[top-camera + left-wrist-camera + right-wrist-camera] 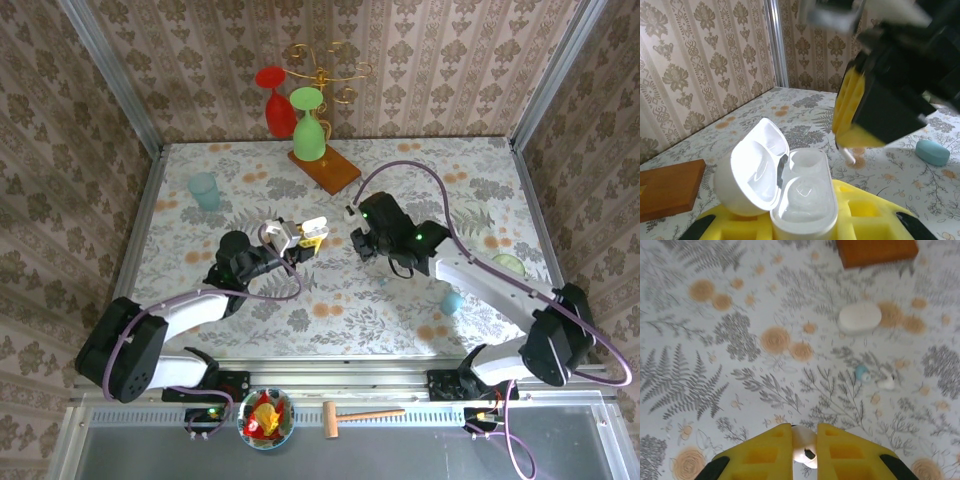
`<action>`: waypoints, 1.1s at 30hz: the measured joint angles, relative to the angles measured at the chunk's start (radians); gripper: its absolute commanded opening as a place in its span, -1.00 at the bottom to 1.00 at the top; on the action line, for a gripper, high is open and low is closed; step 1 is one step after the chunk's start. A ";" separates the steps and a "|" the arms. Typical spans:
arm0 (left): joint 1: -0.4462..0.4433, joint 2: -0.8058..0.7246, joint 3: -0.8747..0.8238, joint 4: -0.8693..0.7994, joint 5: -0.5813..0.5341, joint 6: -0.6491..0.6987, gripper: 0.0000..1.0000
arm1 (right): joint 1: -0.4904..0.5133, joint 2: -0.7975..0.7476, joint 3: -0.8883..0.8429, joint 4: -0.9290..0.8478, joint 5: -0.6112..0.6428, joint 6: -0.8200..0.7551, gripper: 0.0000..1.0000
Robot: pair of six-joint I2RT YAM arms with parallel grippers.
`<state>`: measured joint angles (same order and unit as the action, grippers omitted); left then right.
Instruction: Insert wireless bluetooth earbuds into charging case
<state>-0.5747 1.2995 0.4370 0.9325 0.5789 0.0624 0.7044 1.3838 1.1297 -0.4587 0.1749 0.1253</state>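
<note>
Right end effector (805, 440): my yellow-padded fingers are pinching a tiny white plastic earbud (804, 451), with its stem poking out below the pads.
Left end effector (297, 240): I am pressing in on both sides of the white rounded plastic charging case (802, 200) and holding it off the table (400, 320). Its hinged lid (752, 167) is standing open to one side.
Step in hand: seating the pinched earbud in the case, as I judge it. My right end effector is hovering just above and beside the case, not touching it.
Doing it well: I should be lining the stem up over the deeper shaft of one well, descending straight and keeping the case level. I should be letting go only once the bud is sitting flush. Tilting would risk it jamming or slipping out.
Case contents: both moulded wells are looking bare, though glare is hiding some detail.
Loose on the table: a tiny white bit (886, 383) and a tiny pale blue bit (861, 373) are lying close together, likely more earbuds.
Second white pebble-shaped case (860, 318): it is lying shut beyond them, so I cannot tell its contents.
Pale teal tumbler (204, 190): it is standing upright far off, and I cannot tell what is inside.
</note>
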 measured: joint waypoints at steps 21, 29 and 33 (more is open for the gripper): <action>0.000 0.029 0.011 0.000 0.069 -0.098 -1.00 | 0.112 0.050 0.135 0.154 -0.042 -0.104 -0.74; 0.000 0.060 0.031 0.024 0.071 -0.152 -1.00 | 0.112 0.056 0.135 0.173 -0.084 -0.103 -0.74; 0.000 0.074 0.042 0.037 0.072 -0.177 -1.00 | 0.112 0.057 0.135 0.173 -0.103 -0.103 -0.74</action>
<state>-0.5743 1.3731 0.4786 0.9699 0.6506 -0.1143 0.8162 1.4406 1.2648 -0.2855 0.0723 0.0223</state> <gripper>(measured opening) 0.210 0.135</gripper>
